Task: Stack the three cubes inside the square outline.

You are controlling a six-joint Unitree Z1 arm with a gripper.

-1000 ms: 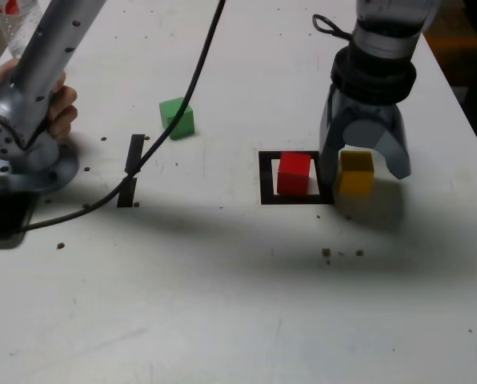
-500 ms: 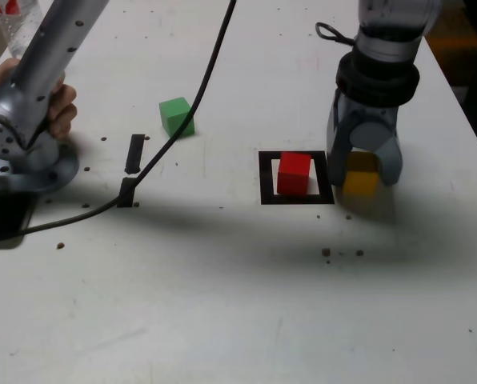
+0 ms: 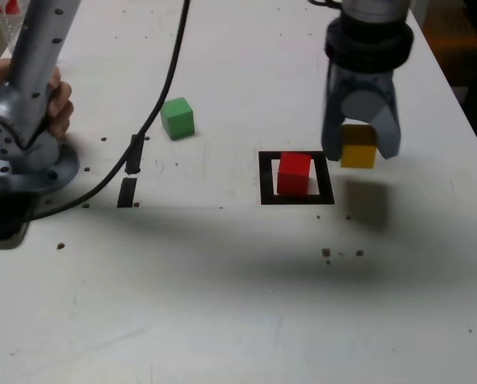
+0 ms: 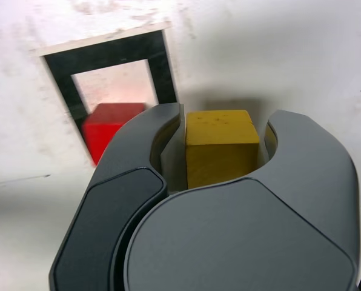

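Pincer (image 3: 361, 154): grey, two curved fingers, clamped on the yellow cube (image 3: 358, 147), one finger at either side of it. Cube raised off the white table (image 3: 222, 280), its shadow lying on the surface to the near side.

Black square outline (image 3: 266, 178), white at its centre: on the table, just to the left of the pincer in the exterior view. Red cube (image 3: 293, 174): stands on the table inside the outline; the wrist view also shows it there, partly covered by a finger.

Green cube (image 3: 178, 118): alone on the table, well to the left of the outline and farther off.

Two short black tape strips (image 3: 126, 193): left of the outline, one beyond the other. Black cable (image 3: 154, 116): curves from the far side down to the near left, crossing the view between the green cube and the grey arm section (image 3: 42, 60) at the left.

Hand (image 3: 60, 104): far left, partly hidden behind that arm section. Clear item with red on it (image 3: 10, 20): far left corner, cut by the frame.
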